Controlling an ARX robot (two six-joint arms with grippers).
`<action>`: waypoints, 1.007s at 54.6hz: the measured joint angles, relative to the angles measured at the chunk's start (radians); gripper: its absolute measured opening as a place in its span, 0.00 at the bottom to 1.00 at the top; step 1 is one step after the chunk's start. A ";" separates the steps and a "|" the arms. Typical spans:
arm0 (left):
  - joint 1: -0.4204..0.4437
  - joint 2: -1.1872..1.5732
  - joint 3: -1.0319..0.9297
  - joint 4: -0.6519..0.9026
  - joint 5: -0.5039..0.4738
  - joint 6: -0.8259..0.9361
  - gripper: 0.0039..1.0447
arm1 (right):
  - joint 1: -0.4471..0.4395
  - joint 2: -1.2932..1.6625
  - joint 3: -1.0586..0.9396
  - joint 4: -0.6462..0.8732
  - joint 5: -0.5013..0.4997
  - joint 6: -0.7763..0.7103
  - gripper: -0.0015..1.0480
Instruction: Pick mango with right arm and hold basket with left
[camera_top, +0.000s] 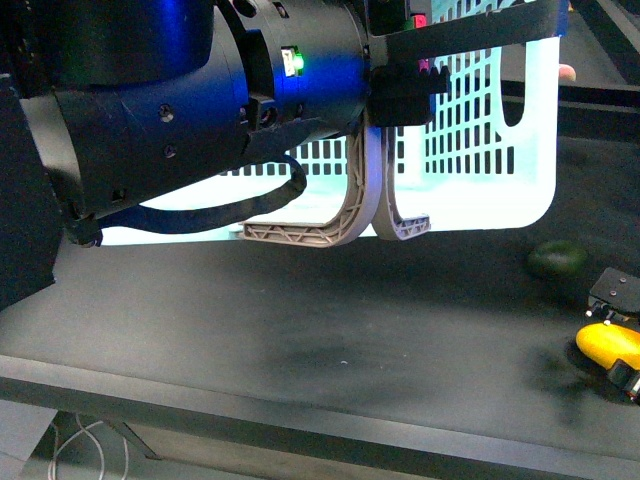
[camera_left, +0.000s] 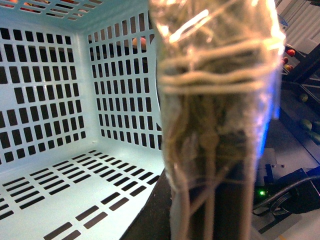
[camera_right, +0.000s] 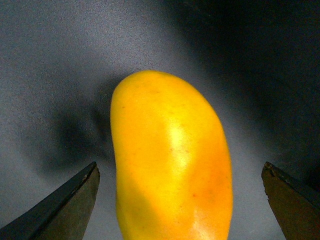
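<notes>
Mango (camera_right: 170, 160) centred, untouched, inside parted right tool (camera_right: 180, 170)

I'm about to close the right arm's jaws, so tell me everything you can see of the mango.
The mango is a smooth, bright yellow-orange oval with a glossy highlight, and it looks whole. It lies on the dark table, far to the robot's right, between the open jaws of the right gripper. Neither jaw touches it; gaps show on both sides.

Right tool (camera_right: 181, 170) agape; left tool (camera_top: 408, 72) perhaps clamped.
</notes>
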 joint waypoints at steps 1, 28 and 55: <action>0.000 0.000 0.000 0.000 0.000 0.000 0.05 | 0.000 0.005 0.003 -0.002 0.003 0.005 0.92; 0.000 0.000 0.000 0.000 0.000 0.000 0.05 | -0.010 0.071 0.048 -0.006 0.046 0.075 0.92; 0.000 0.000 0.000 0.000 0.000 0.000 0.05 | -0.015 0.088 0.067 0.002 0.058 0.138 0.65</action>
